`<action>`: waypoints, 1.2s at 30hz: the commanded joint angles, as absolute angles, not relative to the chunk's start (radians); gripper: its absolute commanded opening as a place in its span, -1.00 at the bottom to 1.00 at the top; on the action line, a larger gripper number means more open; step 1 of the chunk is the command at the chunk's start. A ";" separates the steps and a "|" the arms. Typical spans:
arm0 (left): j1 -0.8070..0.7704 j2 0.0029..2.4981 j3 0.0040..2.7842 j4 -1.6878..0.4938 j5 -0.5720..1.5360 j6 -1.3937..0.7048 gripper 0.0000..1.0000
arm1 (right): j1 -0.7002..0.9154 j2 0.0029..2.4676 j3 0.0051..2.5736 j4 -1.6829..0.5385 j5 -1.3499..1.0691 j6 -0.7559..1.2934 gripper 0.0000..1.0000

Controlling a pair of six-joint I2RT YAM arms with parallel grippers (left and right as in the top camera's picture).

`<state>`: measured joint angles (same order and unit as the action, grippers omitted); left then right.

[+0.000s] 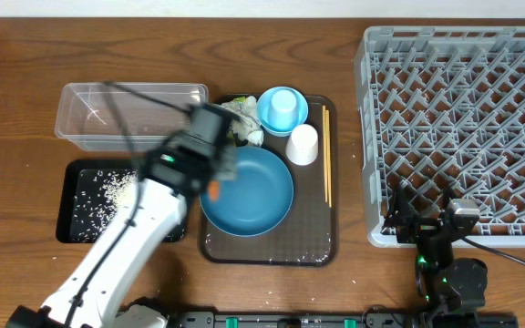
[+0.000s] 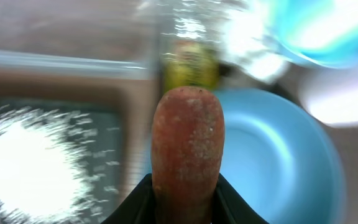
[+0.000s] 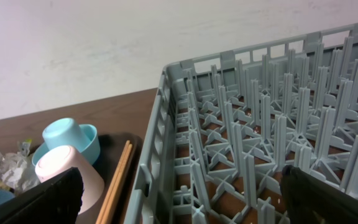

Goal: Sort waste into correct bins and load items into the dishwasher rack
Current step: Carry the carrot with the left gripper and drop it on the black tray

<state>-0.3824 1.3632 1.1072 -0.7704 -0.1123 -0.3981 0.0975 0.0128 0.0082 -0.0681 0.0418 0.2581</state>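
The carrot [image 2: 188, 143] is grasped by the left claw [image 2: 185, 208] over the dark-blue bowl's [image 1: 258, 200] rim, likely bound for the black tray [image 1: 71, 230]; the right claw [image 1: 424, 217] is parked released over the rack [image 1: 463, 91].

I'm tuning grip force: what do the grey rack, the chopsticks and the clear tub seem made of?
Grey rack: likely moulded plastic, matt; even grey, thin lattice pegs. Chopsticks: probably wood or bamboo; pale tan, slender sticks, finish unclear. Clear tub: transparent plastic, glossy; the table shows through its walls and the rim glints.
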 commanded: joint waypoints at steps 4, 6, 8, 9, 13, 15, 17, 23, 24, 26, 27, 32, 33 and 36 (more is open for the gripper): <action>-0.098 1.362 1.094 -0.815 -0.113 -0.499 -0.48 | 0.106 0.009 0.005 -0.070 0.052 0.245 0.98; -0.021 1.366 1.084 -0.826 -0.112 -0.523 -0.48 | 0.106 0.009 0.005 -0.070 0.052 0.245 0.99; 0.051 1.369 1.067 -0.830 -0.112 -0.559 -0.48 | 0.106 0.009 0.005 -0.070 0.052 0.245 0.99; 0.078 1.372 1.058 -0.829 -0.112 -0.576 -0.48 | 0.106 0.009 0.005 -0.070 0.052 0.245 0.99; 0.170 1.394 1.013 -0.811 -0.112 -0.609 -0.48 | 0.106 0.009 0.005 -0.070 0.052 0.245 0.99; 0.197 1.412 0.988 -0.798 -0.112 -0.626 -0.48 | 0.106 0.009 0.005 -0.070 0.052 0.245 0.99; 0.215 1.433 0.960 -0.786 -0.112 -0.654 -0.48 | 0.106 0.009 0.005 -0.070 0.052 0.245 0.99; 0.229 1.485 0.910 -0.742 -0.112 -0.679 -0.48 | 0.106 0.009 0.005 -0.070 0.052 0.245 0.98; 0.229 1.491 0.910 -0.738 -0.112 -0.679 -0.47 | 0.106 0.009 0.005 -0.070 0.052 0.245 0.99; 0.229 1.497 0.909 -0.729 -0.112 -0.679 -0.38 | 0.106 0.009 0.005 -0.070 0.052 0.246 0.98; 0.229 1.497 0.908 -0.726 -0.112 -0.679 -0.32 | 0.106 0.009 0.005 -0.070 0.052 0.245 0.99; 0.229 1.497 0.908 -0.708 -0.112 -0.678 -0.17 | 0.106 0.009 0.005 -0.070 0.052 0.245 0.98; 0.229 1.497 0.908 -0.707 -0.112 -0.678 -0.17 | 0.106 0.009 0.005 -0.070 0.052 0.245 0.98; 0.229 1.496 0.909 -0.709 -0.112 -0.666 -0.17 | 0.106 0.009 0.005 -0.070 0.052 0.245 0.99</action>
